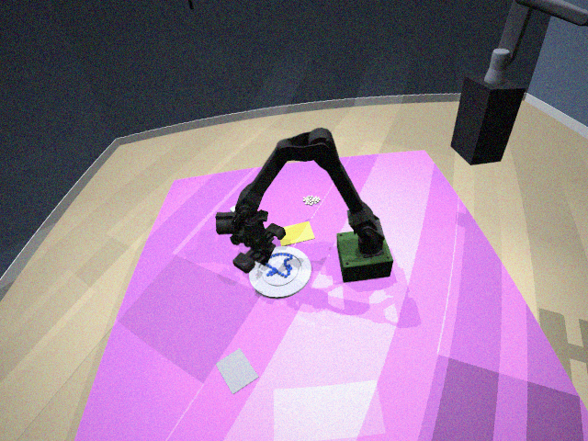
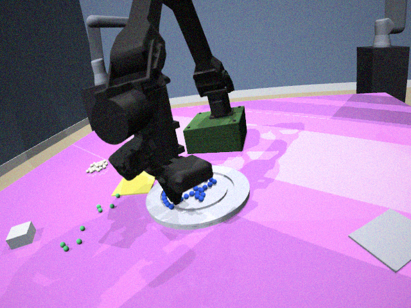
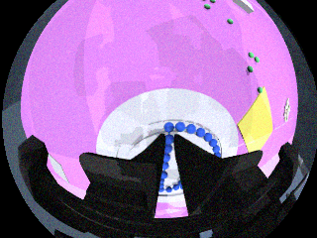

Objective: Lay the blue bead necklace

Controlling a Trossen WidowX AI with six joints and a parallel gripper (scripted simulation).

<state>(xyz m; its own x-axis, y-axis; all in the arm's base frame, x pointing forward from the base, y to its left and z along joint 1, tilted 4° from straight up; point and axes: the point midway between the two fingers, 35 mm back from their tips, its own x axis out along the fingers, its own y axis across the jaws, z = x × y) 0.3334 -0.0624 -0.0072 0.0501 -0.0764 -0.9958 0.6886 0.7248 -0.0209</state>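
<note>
The blue bead necklace lies on the round white bead board. In the wrist view one stretch curves along the groove, right of the fingertips. Another runs from the fingertips across the raised middle, where beads bunch together in the exterior view. My gripper points down at the board's groove and is shut on the necklace near the bend between these stretches. The fingers hide part of the necklace, and the exact bead held is hard to tell.
A yellow sheet lies beside the board. Green beads lie scattered near a small grey block. White beads lie farther back. A grey square lies apart. The arm stands on a green base.
</note>
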